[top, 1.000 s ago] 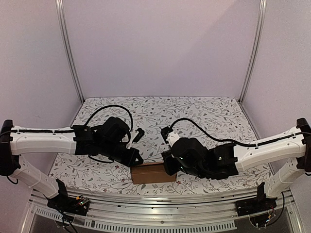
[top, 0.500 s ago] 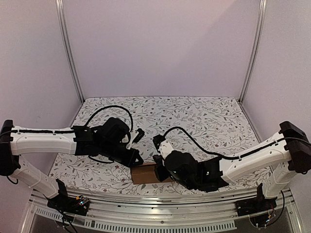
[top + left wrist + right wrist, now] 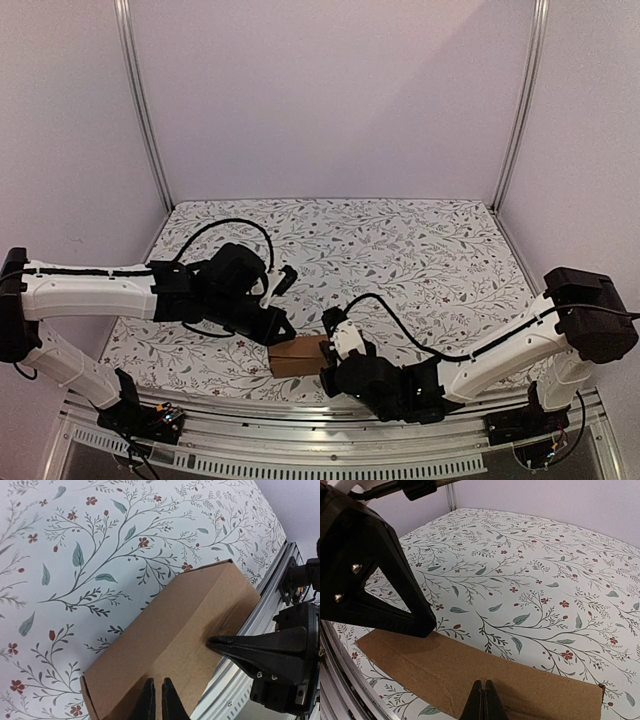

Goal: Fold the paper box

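Note:
The paper box (image 3: 298,356) is a closed small brown carton lying flat at the table's near edge. It also shows in the left wrist view (image 3: 170,630) and the right wrist view (image 3: 445,665). My left gripper (image 3: 283,331) is shut and empty, its tips (image 3: 155,684) resting on the carton's top near the left end. My right gripper (image 3: 327,366) is shut and empty, its tips (image 3: 483,684) pressed on the carton's top at the right end. Each gripper's black fingers show in the other's wrist view, touching the carton.
The flowered tablecloth (image 3: 400,250) covers the table. The metal rail (image 3: 330,415) of the near edge runs right beside the carton, also seen in the left wrist view (image 3: 260,625). Black cables (image 3: 225,225) loop over both arms.
My right arm has dropped low and swung toward the near edge, bringing its gripper leftward down onto the carton's right end. The left gripper and the carton have stayed nearly still.

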